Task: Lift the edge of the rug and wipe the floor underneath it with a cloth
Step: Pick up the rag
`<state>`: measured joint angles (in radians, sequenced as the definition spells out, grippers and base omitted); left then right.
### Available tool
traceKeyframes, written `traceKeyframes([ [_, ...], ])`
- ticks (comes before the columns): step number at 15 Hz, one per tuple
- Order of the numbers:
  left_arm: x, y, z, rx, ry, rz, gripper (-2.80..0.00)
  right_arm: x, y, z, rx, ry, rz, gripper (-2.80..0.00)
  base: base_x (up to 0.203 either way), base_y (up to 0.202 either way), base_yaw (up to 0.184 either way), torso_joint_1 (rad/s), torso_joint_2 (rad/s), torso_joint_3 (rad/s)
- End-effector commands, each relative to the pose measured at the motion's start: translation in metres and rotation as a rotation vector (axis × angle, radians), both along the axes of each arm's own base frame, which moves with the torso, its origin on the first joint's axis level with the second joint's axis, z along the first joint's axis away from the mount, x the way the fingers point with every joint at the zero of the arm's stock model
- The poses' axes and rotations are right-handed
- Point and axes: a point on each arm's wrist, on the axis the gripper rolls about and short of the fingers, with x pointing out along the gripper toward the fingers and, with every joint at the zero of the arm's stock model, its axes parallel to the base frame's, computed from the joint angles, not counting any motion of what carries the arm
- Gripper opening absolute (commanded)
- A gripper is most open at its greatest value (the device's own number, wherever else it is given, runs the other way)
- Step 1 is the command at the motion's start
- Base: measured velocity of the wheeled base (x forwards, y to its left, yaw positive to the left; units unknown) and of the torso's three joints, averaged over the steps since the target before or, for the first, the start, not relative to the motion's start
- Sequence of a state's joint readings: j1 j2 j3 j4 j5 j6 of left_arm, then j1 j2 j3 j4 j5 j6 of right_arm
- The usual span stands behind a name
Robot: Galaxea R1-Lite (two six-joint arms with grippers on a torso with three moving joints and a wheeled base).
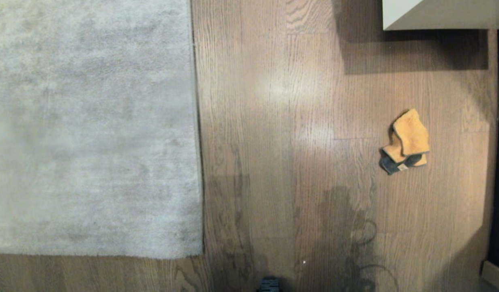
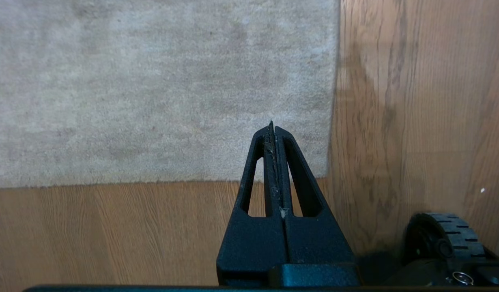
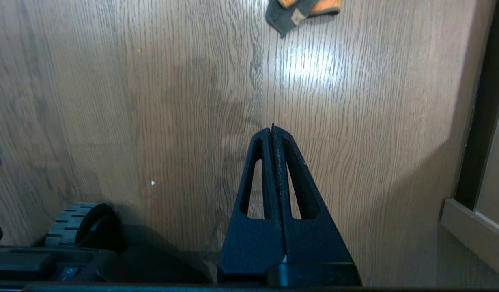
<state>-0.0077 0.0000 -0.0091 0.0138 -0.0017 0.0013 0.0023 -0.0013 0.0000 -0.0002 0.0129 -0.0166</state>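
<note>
Nothing is begun: the rug (image 1: 91, 121) lies flat, the cloth (image 1: 405, 142) well apart on the floor (image 1: 274, 121). Left gripper (image 2: 272, 125) and right gripper (image 3: 272, 129) are pressed together, empty. Next, probably, the right must spread and reach the cloth.

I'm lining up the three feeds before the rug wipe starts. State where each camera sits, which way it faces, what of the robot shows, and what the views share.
Head view: on the robot's head, facing down at the floor, the rug edge to its left, the cloth to its right; no arm shows.
Left wrist view: behind the shut left gripper, over the rug corner; a base wheel shows.
Right wrist view: behind the shut right gripper, over bare planks; the same wheel shows.
Shared: head and right wrist both see the cloth; head and left wrist, the rug.
</note>
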Motion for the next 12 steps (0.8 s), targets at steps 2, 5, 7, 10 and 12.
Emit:
traceKeyframes([
  [2,0.0000,0.0000,0.0000,0.000,0.000,0.000,-2.80,0.0001,0.0000,0.0000,0.000,0.002,0.002,-2.80,0.000,0.000,0.000,0.000,0.00,-0.197],
  [5,0.0000,0.0000,0.0000,0.000,0.000,0.000,-2.80,0.0001,0.0000,0.0000,0.000,0.002,0.001,-2.80,0.000,0.000,0.000,0.003,0.00,-0.202],
  [7,0.0000,0.0000,0.0000,0.000,0.000,0.000,-2.80,0.0001,0.0000,0.0000,0.000,0.002,0.000,-2.80,0.000,0.000,0.000,0.002,0.00,-0.195],
  [10,0.0000,0.0000,0.0002,0.000,-0.002,0.000,-2.80,0.0001,0.0000,0.0000,0.000,0.002,0.002,-2.80,0.000,0.000,0.000,0.003,0.00,-0.194],
  [12,0.0000,0.0000,0.0002,0.000,-0.002,0.000,-2.80,0.0001,0.0000,0.0000,0.000,0.002,0.002,-2.80,0.000,0.000,0.000,0.004,0.00,-0.089],
])
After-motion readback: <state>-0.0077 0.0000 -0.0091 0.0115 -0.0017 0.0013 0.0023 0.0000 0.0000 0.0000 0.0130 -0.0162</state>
